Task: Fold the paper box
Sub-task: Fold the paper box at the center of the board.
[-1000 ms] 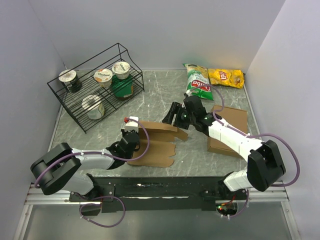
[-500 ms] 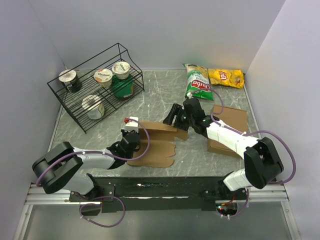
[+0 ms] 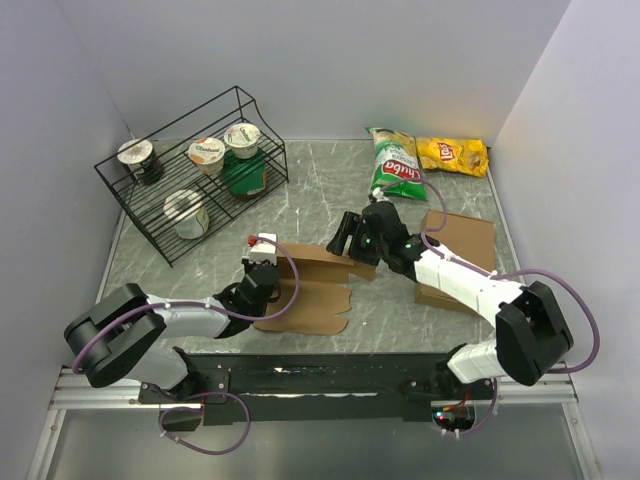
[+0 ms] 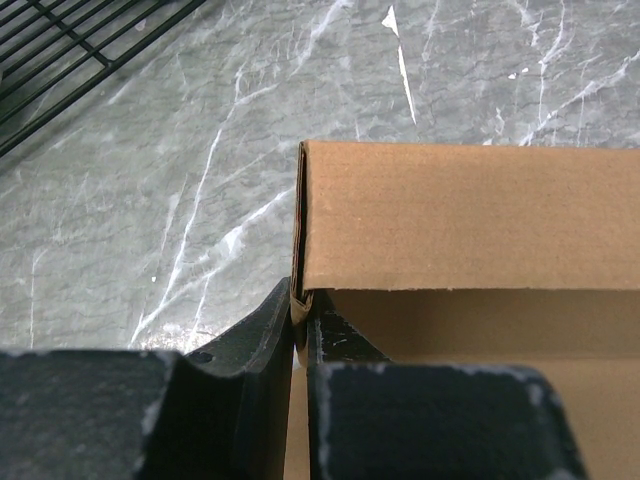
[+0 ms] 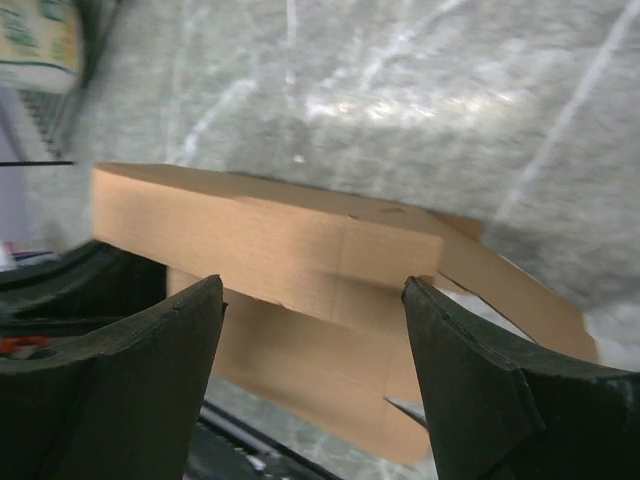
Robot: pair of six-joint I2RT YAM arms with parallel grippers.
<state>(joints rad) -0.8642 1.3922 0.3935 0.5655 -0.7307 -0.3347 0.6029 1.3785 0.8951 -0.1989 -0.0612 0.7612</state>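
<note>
Left pincer at paper box

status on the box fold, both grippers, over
Left gripper shut on an upright edge of the paper box. Right gripper open, poised at its raised far panel. Cardboard slab under the right arm, apart from the box.

Open table at upper centre, between rack at left and chip bags at right; box, slab below.
</note>
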